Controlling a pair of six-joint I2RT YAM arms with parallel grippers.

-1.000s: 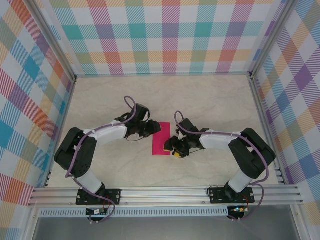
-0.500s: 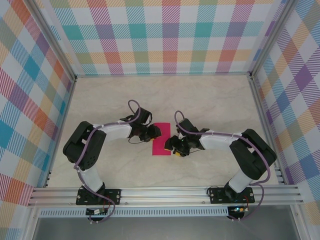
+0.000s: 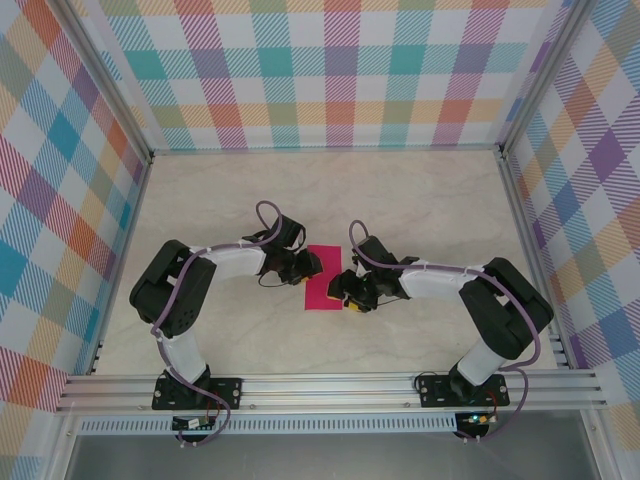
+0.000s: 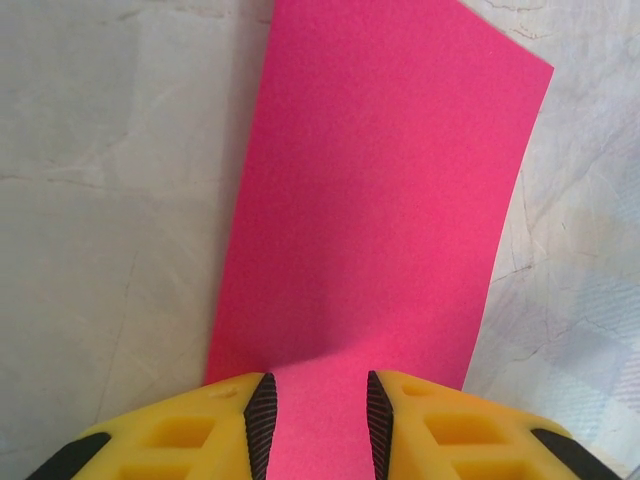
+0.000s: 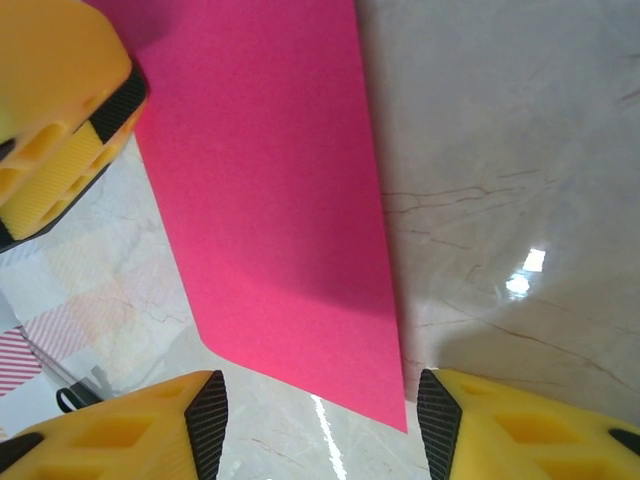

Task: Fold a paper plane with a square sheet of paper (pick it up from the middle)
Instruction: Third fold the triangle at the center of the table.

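The square sheet of paper (image 3: 322,279) lies flat on the table as a narrow magenta-pink rectangle, long side running away from the arms. My left gripper (image 3: 304,265) is at its left edge, low over it. In the left wrist view the paper (image 4: 380,200) fills the gap between the open left gripper's (image 4: 316,420) yellow fingers. My right gripper (image 3: 348,292) is at the paper's near right corner, open, and that corner (image 5: 270,200) lies between and ahead of the right gripper's (image 5: 322,425) fingers. The paper plane is not yet folded.
The pale marbled table (image 3: 420,200) is walled by checked panels with aluminium rails (image 3: 330,390) at the near edge. One yellow finger of the left gripper (image 5: 60,140) shows at the upper left of the right wrist view, close over the paper.
The left arm has drawn in and its gripper has shifted down and slightly nearer, onto the paper's left edge. The right arm and the paper have not moved.
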